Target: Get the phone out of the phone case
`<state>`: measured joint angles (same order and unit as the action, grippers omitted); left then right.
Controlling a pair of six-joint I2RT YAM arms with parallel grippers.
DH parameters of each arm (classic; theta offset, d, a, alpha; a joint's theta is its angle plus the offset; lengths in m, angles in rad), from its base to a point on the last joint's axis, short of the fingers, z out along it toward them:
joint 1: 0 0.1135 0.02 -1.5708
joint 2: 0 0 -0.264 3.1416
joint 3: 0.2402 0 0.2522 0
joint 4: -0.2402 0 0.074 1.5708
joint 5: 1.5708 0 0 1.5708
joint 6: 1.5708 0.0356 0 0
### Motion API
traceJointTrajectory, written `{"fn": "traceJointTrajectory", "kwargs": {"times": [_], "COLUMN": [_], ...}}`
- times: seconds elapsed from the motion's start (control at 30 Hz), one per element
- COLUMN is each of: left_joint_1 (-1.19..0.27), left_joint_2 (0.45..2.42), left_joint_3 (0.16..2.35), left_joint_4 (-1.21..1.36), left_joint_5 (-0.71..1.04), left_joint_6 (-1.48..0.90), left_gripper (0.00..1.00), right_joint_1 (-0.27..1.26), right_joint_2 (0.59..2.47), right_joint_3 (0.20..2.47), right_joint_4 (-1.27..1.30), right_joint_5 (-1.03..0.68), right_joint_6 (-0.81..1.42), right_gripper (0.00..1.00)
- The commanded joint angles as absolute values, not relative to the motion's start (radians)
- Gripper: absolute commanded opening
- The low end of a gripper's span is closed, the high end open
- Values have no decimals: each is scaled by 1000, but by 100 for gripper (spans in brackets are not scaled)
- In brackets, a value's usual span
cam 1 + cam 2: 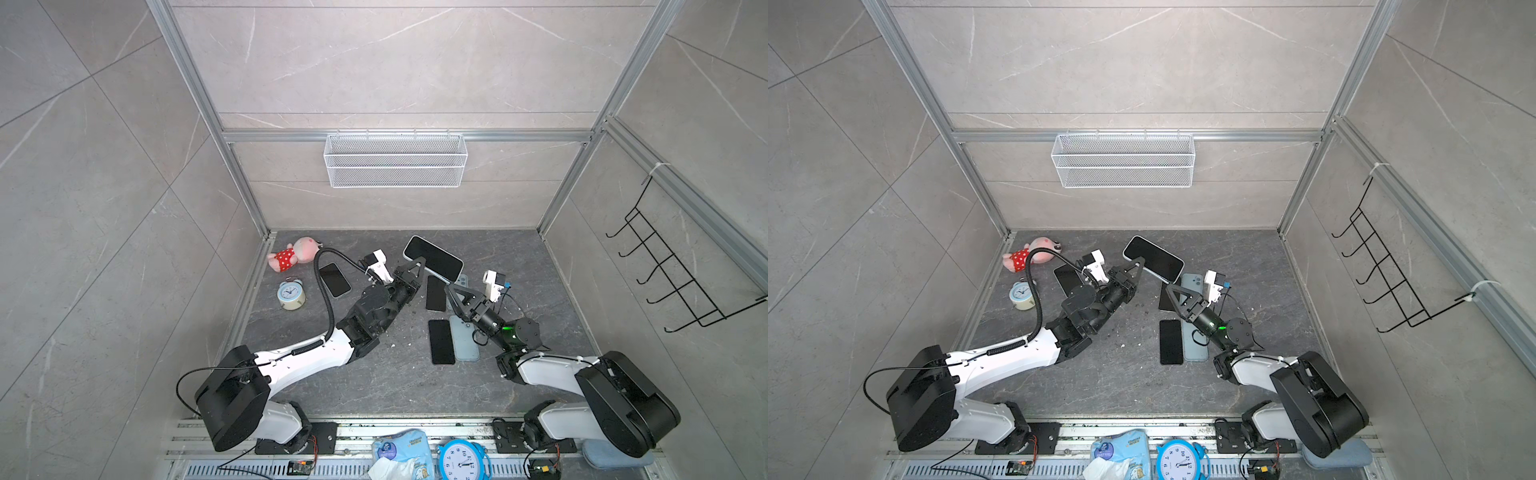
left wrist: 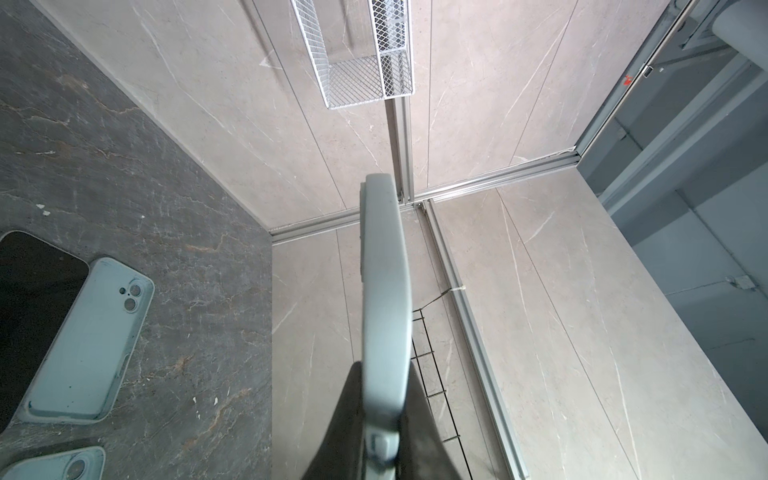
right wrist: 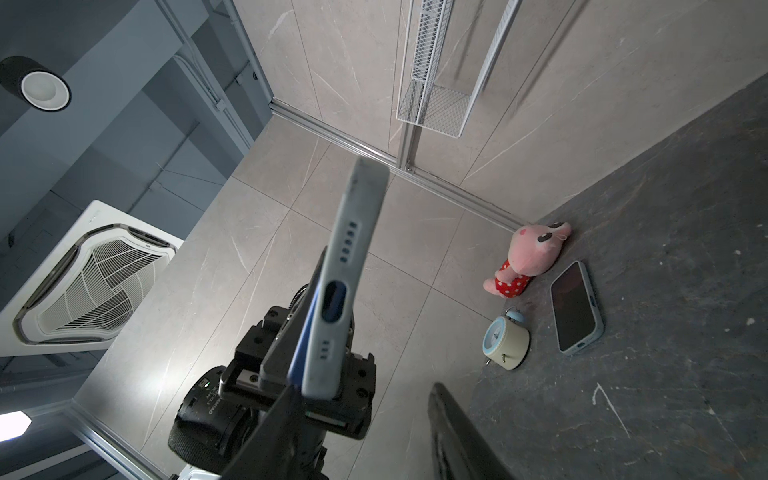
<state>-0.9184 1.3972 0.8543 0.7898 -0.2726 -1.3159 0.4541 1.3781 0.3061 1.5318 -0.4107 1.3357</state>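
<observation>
A phone in a pale blue phone case point(image 1: 434, 257) point(image 1: 1154, 257) hangs tilted above the dark table, screen up. My left gripper point(image 1: 420, 262) point(image 1: 1140, 262) is shut on its near long edge; the left wrist view shows the case's edge point(image 2: 382, 270) clamped between the jaws of that gripper point(image 2: 382, 368). My right gripper point(image 1: 449, 286) point(image 1: 1168, 286) stands open at the case's near right corner. In the right wrist view the case point(image 3: 349, 266) is edge-on, with a dark blue strip point(image 3: 302, 353) showing along one side. Its corner sits beside one finger point(image 3: 270, 436) of the right gripper point(image 3: 363, 390).
Two bare black phones point(image 1: 435, 293) point(image 1: 441, 341) and empty pale blue cases point(image 1: 463, 338) point(image 2: 89, 340) lie under the right arm. Another cased phone point(image 1: 335, 279), an alarm clock point(image 1: 291, 294) and a pink plush toy point(image 1: 293, 254) lie at the left. A wire basket point(image 1: 395, 160) hangs on the back wall.
</observation>
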Motion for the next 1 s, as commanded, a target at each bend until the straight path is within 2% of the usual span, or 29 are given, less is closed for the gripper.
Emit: {"fn": "traceJointTrajectory", "kwargs": {"times": [0.0,0.23,0.4,0.5,0.57,0.67,0.73,0.83,0.97], "left_joint_1": [-959,-954,-870,-758,-638,-500,-442,-420,-420], "left_joint_2": [1333,1296,1160,1063,1030,1015,1017,1037,1117], "left_joint_3": [892,864,806,787,816,870,907,958,1002], "left_joint_4": [1010,1025,868,683,552,386,302,218,266], "left_joint_5": [-186,-179,-94,32,214,437,529,590,702], "left_joint_6": [-1343,-1351,-1345,-1329,-1310,-1239,-1178,-1097,-1057], "left_gripper": [0,0,0,0,0,0,0,0,0], "right_joint_1": [451,408,292,234,231,231,230,230,230], "right_joint_2": [1437,1460,1357,1178,1006,834,813,866,901], "right_joint_3": [320,328,248,281,384,582,715,876,898], "right_joint_4": [1466,1465,1425,1113,658,60,-172,-365,-254], "right_joint_5": [-370,-391,-470,-572,-603,-529,-501,-542,-723], "right_joint_6": [1330,1366,1410,1345,1162,850,708,576,568], "right_gripper": [47,47,56,59,60,60,61,61,61]}}
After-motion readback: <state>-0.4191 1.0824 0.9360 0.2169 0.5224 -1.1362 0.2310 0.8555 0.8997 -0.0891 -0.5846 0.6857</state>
